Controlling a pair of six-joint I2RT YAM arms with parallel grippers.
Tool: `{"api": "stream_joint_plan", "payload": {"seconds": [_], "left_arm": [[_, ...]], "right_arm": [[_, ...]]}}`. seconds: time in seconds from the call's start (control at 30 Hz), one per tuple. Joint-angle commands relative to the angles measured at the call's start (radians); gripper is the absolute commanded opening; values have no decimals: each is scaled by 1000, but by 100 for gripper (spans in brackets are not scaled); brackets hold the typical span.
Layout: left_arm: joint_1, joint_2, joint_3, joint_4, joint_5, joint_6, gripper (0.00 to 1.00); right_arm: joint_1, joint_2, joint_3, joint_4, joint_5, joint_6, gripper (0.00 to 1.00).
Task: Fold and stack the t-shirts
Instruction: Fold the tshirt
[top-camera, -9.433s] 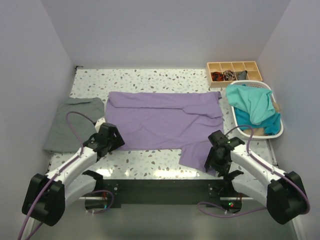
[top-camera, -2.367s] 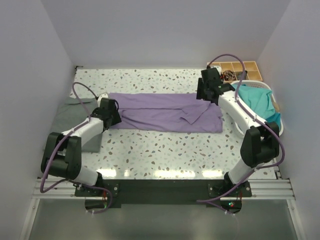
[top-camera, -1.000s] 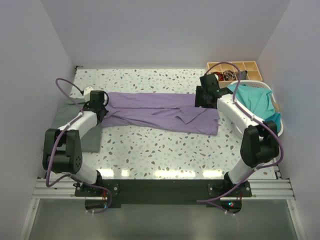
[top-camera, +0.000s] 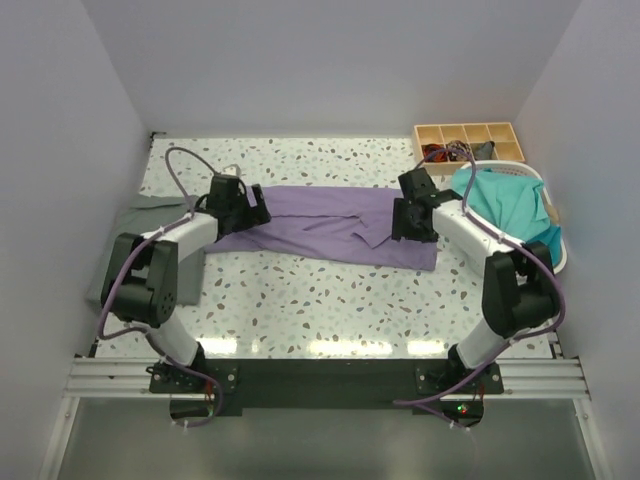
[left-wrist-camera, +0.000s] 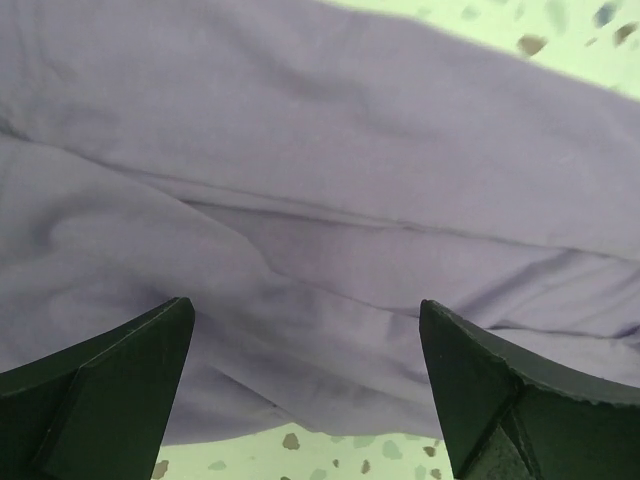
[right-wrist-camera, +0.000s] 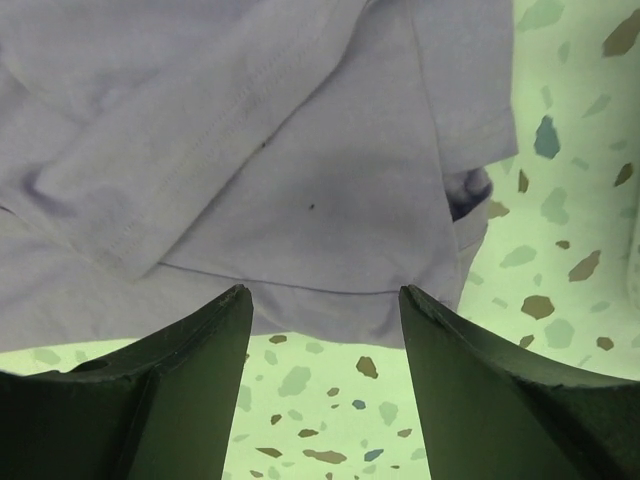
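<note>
The lavender t-shirt (top-camera: 320, 218) lies folded into a long strip across the middle of the table. My left gripper (top-camera: 252, 208) hovers over its left part, open and empty; the left wrist view shows the gripper (left-wrist-camera: 305, 305) wide apart above rumpled lavender cloth (left-wrist-camera: 330, 180). My right gripper (top-camera: 405, 228) hovers over the strip's right end, open and empty; in the right wrist view the gripper (right-wrist-camera: 322, 292) frames the shirt's near hem (right-wrist-camera: 300, 200). A grey t-shirt (top-camera: 128, 228) lies folded at the left, partly under the left arm. Teal t-shirts (top-camera: 505, 205) fill the basket.
The white plastic basket (top-camera: 552, 262) stands at the right edge. A wooden compartment tray (top-camera: 470, 132) with small items sits at the back right. Speckled tabletop (top-camera: 320, 300) stretches in front of the lavender strip. Walls close in on the left, back and right.
My left gripper moved right from the shirt's left end to over its left part. My right gripper came nearer, from the far edge to the near hem. The shirt has barely shifted.
</note>
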Motion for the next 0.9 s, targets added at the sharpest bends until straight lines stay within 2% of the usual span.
{"api": "stream_joint_plan", "payload": {"seconds": [0.0, 0.03, 0.2, 0.23, 0.47, 0.63, 0.8, 0.87], "left_arm": [[4, 91, -49, 63, 19, 8, 100], [4, 122, -50, 102, 16, 8, 100], [4, 163, -33, 80, -41, 26, 100], [4, 173, -26, 14, -49, 28, 100], [3, 87, -119, -135, -142, 54, 100], [-2, 13, -223, -180, -127, 59, 100], [-19, -21, -279, -139, -35, 48, 100], [-36, -31, -274, -121, -15, 59, 100]], "right_arm": [[-2, 32, -17, 31, -39, 20, 64], [-4, 56, -18, 51, -37, 20, 64], [-4, 139, 22, 71, -2, 27, 64], [-7, 156, 35, 48, 12, 31, 64], [-28, 233, 53, -59, 141, 46, 65], [-96, 230, 19, -89, 231, 40, 65], [-131, 230, 43, -93, 243, 17, 66], [-131, 218, 62, -73, 196, -18, 66]]}}
